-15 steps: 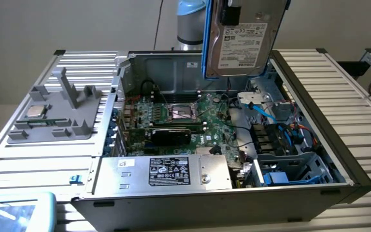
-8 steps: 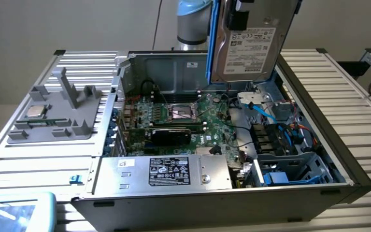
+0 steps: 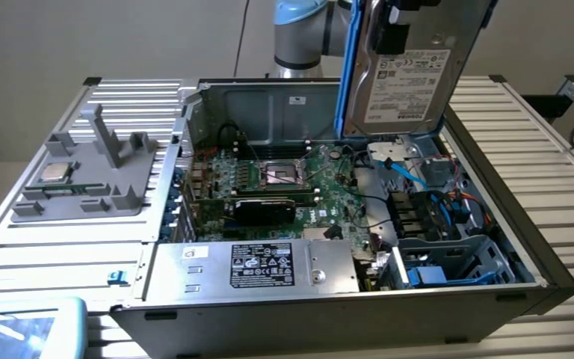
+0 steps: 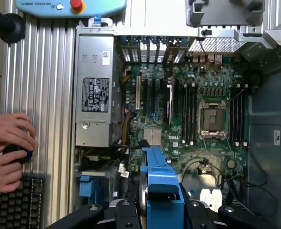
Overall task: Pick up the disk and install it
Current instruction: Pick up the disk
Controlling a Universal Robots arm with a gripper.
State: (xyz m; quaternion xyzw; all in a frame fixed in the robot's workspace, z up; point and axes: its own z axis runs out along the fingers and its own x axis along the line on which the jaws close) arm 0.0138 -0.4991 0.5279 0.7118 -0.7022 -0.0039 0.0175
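Observation:
The disk (image 3: 406,82), a silver hard drive with a white label and a bright blue bracket along its edge, hangs upright above the back right of the open computer case (image 3: 526,247). My gripper (image 3: 403,15) is shut on its upper part. In the wrist view the disk (image 4: 159,176) shows edge-on as a blue strip, held between the black fingers (image 4: 124,212) of the gripper (image 4: 162,214), over the motherboard (image 4: 197,109) near the drive bay side. The drive bay (image 3: 447,262), with its blue parts, lies at the case's front right in the exterior view.
A silver power supply (image 3: 257,265) with a black label fills the case's front. A grey fixture (image 3: 87,179) at the exterior view's left holds a processor chip (image 3: 53,173). Blue cables (image 3: 412,176) run beneath the disk. A person's hands (image 4: 9,152) rest by a keyboard (image 4: 16,205); a teach pendant (image 4: 69,5) lies nearby.

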